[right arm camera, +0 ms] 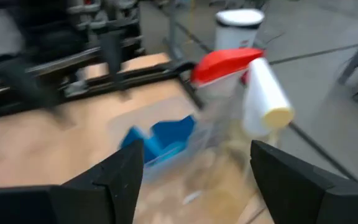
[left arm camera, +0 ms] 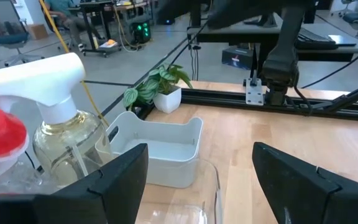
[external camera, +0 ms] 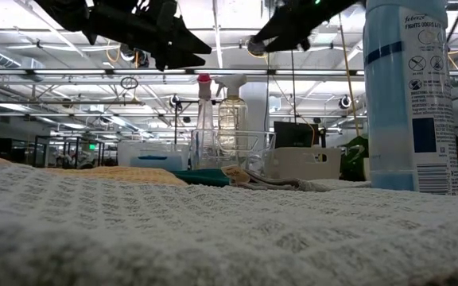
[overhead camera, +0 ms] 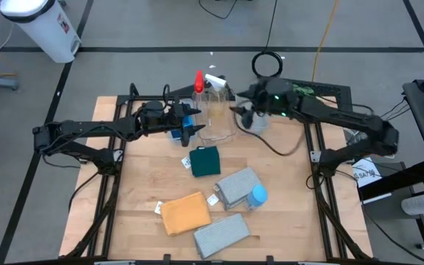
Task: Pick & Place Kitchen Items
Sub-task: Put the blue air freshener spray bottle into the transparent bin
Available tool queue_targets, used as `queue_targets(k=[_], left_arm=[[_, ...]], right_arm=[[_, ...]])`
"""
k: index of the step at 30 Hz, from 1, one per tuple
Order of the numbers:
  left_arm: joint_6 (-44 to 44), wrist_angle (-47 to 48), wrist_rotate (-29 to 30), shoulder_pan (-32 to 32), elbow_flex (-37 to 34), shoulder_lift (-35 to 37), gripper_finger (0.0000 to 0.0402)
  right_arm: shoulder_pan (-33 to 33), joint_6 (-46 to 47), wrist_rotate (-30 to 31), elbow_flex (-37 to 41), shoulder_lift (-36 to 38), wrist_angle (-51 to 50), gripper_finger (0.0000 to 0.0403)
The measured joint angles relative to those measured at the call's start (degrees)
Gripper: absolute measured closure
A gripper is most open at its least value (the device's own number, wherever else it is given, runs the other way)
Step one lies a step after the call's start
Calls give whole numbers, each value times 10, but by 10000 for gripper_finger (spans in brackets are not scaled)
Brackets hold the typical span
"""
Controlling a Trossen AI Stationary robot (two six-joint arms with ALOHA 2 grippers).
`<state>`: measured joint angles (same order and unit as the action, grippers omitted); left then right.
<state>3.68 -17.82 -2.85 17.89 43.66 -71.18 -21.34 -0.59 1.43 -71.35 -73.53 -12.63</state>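
i see both arms at the far bins, where the spray bottles [overhead camera: 210, 90] stand sorted. left gripper [overhead camera: 190, 126] hangs spread and empty. right gripper [overhead camera: 243, 112] is released too. cloths [overhead camera: 219, 199] wait nearer, unsorted.

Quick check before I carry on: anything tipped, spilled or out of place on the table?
Nothing looks spilled or tipped. The red-topped and white-topped spray bottles stand upright in the clear bin. One oddity: the blue-capped can stands on a grey cloth, not bare wood. Both the left gripper and right gripper are open, holding nothing.
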Motion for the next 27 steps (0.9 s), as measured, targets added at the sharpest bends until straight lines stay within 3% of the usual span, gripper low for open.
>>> queue_targets(k=[7,13,17,21,27], left_arm=[[-2,14,0,0,0,0,115],[-26,14,0,0,0,0,114],[-29,18,0,0,0,0,114],[-48,33,0,0,0,0,114],[-69,52,0,0,0,0,114]], right_arm=[[107,34,-1,0,104,-156,160],[190,134,3,0,182,-320,173],[251,203,48,1,220,-405,184],[313,263,107,24,258,-426,198],[394,296,108,124,314,-371,214]])
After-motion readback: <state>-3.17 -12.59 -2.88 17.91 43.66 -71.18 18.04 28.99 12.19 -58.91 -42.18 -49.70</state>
